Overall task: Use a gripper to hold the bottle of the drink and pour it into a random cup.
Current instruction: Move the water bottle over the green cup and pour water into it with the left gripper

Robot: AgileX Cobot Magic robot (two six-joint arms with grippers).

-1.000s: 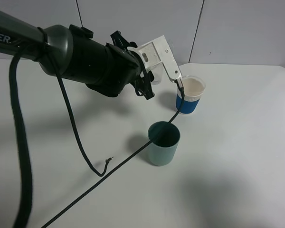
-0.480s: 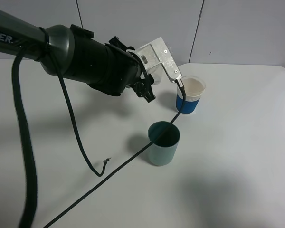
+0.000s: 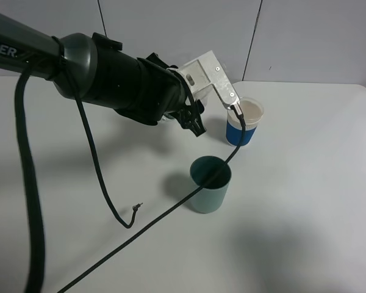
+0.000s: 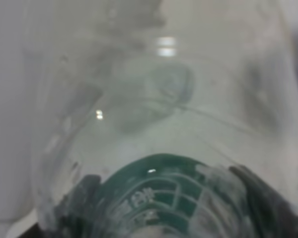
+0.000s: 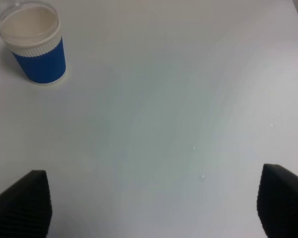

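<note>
From the high camera, the left gripper [image 3: 202,85] hung above the surface [image 3: 305,201], beyond the teal cup [image 3: 210,183] and beside the blue-and-white cup [image 3: 243,125]. At the left wrist, the bottle of the drink [image 4: 159,99] filled the view, pinched by that gripper. At the right wrist, the right gripper [image 5: 154,203] stood spread.

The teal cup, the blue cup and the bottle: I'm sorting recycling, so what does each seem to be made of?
Teal cup: opaque and smooth with a dull sheen, so probably plastic. Blue cup: smooth blue wall under a ribbed white rim; it could be paper or plastic, hard to tell. Bottle: see-through wall with glints and a green printed band, so likely clear plastic.
</note>
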